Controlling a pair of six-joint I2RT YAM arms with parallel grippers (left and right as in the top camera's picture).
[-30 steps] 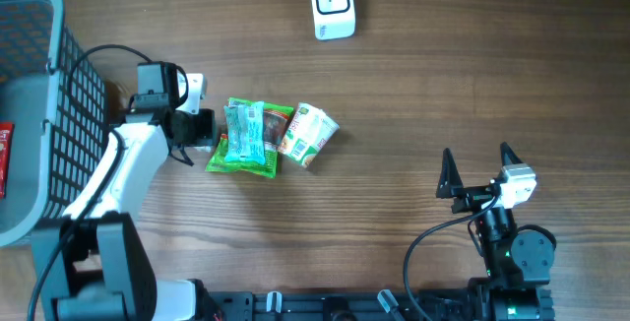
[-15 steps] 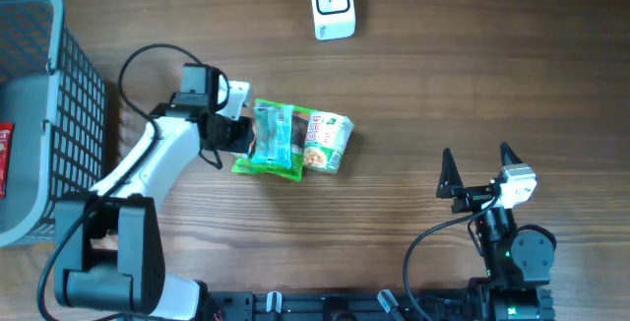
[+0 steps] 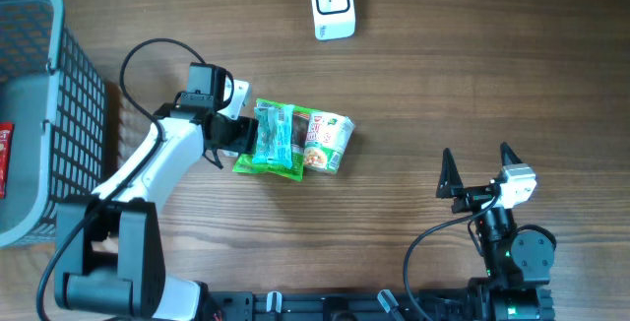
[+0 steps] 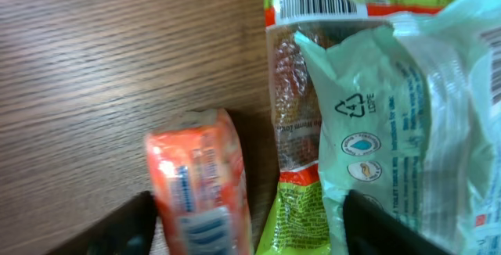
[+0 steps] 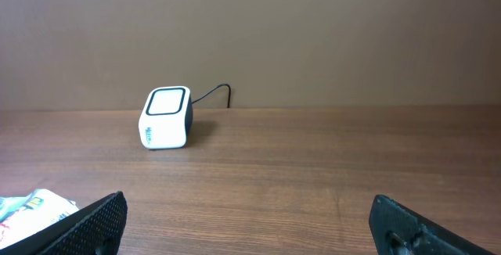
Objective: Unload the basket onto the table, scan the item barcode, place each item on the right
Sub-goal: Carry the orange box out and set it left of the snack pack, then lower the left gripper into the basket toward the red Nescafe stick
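My left gripper (image 3: 243, 135) rests against the left side of a small pile of snack packets, jaws open. In the left wrist view an orange packet (image 4: 200, 181) lies on the wood between the fingers, close to the left finger (image 4: 117, 228). The end of a green packet (image 4: 301, 208) lies beside it, with a barcode (image 4: 317, 3) at its far end and a pale teal packet (image 4: 407, 106) on top. From above the green packet (image 3: 264, 163), the teal packet (image 3: 276, 134) and a cup-shaped pack (image 3: 327, 142) lie together. The white scanner (image 3: 332, 4) stands at the far edge. My right gripper (image 3: 482, 171) is open and empty.
A grey wire basket (image 3: 39, 114) fills the left edge and holds a red item (image 3: 5, 159). The scanner (image 5: 165, 117) and its cable stand on the wood far ahead of the right gripper in its wrist view. My left arm's cable loops to the left of the pile.
My left arm swung right from the basket side to the pile, which shifted right. Its jaws went from shut to open. The right arm stayed still.
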